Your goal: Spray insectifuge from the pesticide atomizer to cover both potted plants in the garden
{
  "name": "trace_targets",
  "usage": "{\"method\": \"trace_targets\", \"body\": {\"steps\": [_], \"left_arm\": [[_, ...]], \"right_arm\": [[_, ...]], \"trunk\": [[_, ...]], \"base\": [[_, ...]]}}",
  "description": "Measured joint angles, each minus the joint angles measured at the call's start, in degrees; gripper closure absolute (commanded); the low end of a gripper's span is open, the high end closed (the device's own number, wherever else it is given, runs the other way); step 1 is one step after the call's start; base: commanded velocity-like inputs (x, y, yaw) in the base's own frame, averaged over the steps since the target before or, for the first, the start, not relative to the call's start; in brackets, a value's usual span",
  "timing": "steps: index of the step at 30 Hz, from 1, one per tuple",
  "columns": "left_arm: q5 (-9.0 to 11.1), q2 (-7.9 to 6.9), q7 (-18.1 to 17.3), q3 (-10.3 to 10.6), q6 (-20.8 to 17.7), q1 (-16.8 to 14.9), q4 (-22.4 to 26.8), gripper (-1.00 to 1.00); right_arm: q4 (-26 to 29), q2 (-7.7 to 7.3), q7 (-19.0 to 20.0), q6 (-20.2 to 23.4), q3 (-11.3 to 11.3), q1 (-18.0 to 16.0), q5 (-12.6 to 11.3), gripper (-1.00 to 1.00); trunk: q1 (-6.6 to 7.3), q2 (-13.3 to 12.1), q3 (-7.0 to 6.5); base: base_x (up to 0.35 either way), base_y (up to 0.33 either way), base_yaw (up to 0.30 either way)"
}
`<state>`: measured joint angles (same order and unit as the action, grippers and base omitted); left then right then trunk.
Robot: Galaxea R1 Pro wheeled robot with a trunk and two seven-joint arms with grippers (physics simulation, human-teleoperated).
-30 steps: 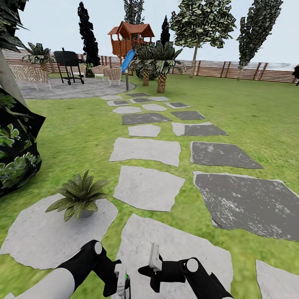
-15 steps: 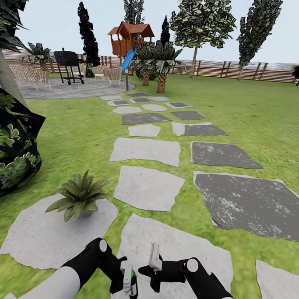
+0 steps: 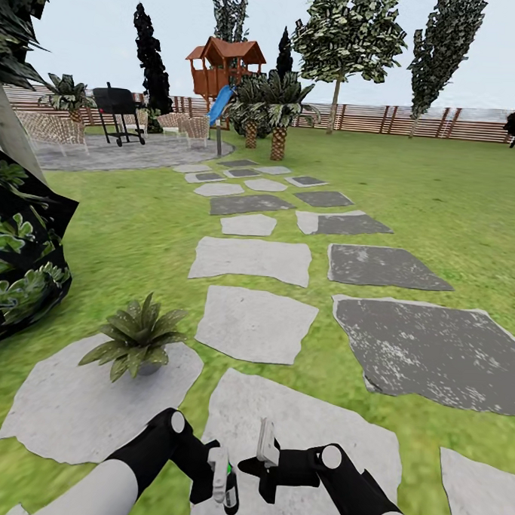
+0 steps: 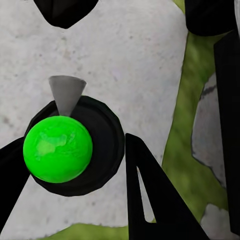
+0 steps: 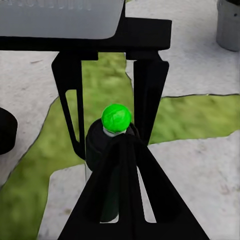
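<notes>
The pesticide atomizer [image 3: 230, 484] is a small black bottle with a bright green round cap [image 4: 57, 148] and a grey nozzle cone. My left gripper [image 3: 220, 476] is shut on it, low over the pale stone slab [image 3: 301, 433] in front of me. In the right wrist view the atomizer [image 5: 115, 120] stands between the left gripper's black fingers [image 5: 150, 100]. My right gripper [image 3: 265, 448] sits just right of it, fingers together and holding nothing. One potted plant [image 3: 139, 334] stands on a pale slab to the front left. Its grey pot [image 5: 229, 22] shows in the right wrist view.
Grey stepping slabs [image 3: 250, 259] lead over the lawn to a paved patio with a black grill [image 3: 118, 110] and chairs. A dark leafy bush [image 3: 20, 252] stands close on the left. Palms [image 3: 279, 111], a play tower and a slat fence [image 3: 416, 121] lie far back.
My left gripper has moved a little up and to the right with the atomizer, closer to the right gripper. The right arm and the plant have stayed put.
</notes>
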<state>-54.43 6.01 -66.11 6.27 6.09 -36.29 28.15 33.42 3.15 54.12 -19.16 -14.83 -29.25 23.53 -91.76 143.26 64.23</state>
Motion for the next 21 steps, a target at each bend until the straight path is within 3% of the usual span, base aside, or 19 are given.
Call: {"method": "trace_targets", "body": {"steps": [21], "left_arm": [[0.04, 1.16, 0.0, -0.09, 0.09, 0.08, 0.0, 1.0]], "right_arm": [[0.0, 0.0, 0.0, -0.05, 0.0, 0.0, 0.0, 1.0]], "trunk": [[0.0, 0.0, 0.0]], "base": [[0.0, 0.0, 0.0]]}}
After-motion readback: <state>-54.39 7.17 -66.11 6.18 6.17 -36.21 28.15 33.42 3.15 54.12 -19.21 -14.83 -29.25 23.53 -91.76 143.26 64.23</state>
